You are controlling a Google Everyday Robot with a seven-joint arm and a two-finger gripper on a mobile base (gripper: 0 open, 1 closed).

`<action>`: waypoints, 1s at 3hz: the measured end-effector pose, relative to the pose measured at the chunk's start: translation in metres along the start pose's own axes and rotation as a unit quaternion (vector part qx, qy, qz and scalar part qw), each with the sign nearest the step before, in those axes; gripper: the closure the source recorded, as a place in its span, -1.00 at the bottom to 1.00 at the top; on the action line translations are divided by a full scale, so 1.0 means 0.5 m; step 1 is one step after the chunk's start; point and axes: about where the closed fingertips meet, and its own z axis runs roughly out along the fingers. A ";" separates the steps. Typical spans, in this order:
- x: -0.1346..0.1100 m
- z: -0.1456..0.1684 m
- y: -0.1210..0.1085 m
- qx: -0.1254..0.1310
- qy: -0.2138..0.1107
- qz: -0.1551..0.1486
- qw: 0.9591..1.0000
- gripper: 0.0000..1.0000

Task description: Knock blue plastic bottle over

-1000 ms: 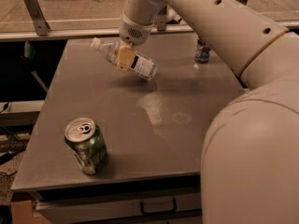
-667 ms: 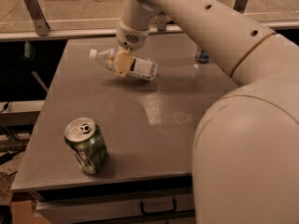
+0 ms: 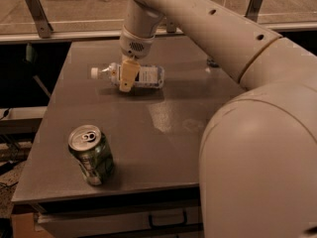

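Note:
The blue plastic bottle [image 3: 143, 76] lies on its side on the grey table [image 3: 163, 128], toward the back. Its white cap [image 3: 94, 72] points left and its white-and-blue label faces me. My gripper [image 3: 127, 76] comes down from above and sits across the middle of the bottle, with its yellowish tip in front of the bottle's body and touching it. My arm [image 3: 208, 29] reaches in from the right and fills the right side of the view.
A green drink can [image 3: 92, 155] stands near the table's front left edge. A small part of another object [image 3: 212, 62] shows behind my arm at the back right. A metal rail [image 3: 59, 36] runs behind the table. A drawer handle [image 3: 166, 220] sits below the front edge.
The bottle has gone from tilted with its cap raised to lying flat on the table. My gripper has moved down and slightly left with it.

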 end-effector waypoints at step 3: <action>0.067 -0.057 0.003 0.031 -0.038 0.052 0.997 -1.00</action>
